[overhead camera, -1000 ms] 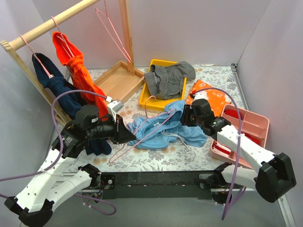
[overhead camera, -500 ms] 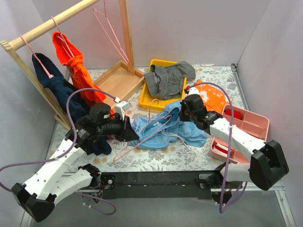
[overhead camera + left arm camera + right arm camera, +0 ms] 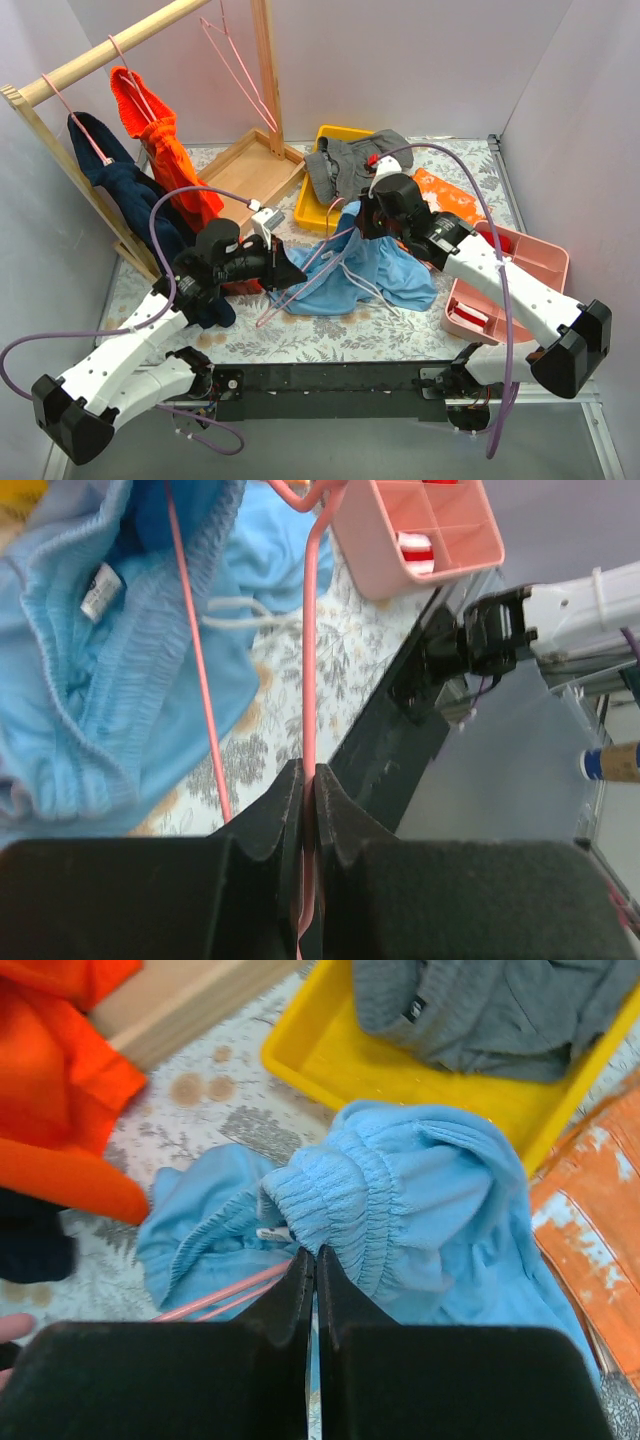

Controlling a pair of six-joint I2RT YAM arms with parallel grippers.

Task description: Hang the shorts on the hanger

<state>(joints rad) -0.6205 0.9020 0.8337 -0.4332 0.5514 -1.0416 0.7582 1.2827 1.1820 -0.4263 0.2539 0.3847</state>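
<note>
1. Wooden rack, far left: rail slanting up toward the back. A navy garment and an orange garment hung from it, and a spare pink hanger hung bare further along.
2. Wooden tray: lay on the flowered table at the foot of the rack post.
3. Left gripper: well above the table, left of centre, pointing right. Jaws were pressed together on a straight run of the hanger.
4. The hanger: thin pink wire, running from that grip up and rightward across the shorts. A second wire passed over the ribbed waistband.
5. The shorts: light blue, at table centre. Most of the cloth lay crumpled on the table, with the white drawstring loose on top. One bunch of waistband was raised at the right gripper.
6. Right gripper: above the shorts' rear edge, just in front of the yellow tray. Jaws were closed, pinching the elastic waistband.
7. Yellow tray: held grey shorts.
8. Orange cloth: white-marked, right of the tray.
9. Pink bin: divided, at the far right.
</note>
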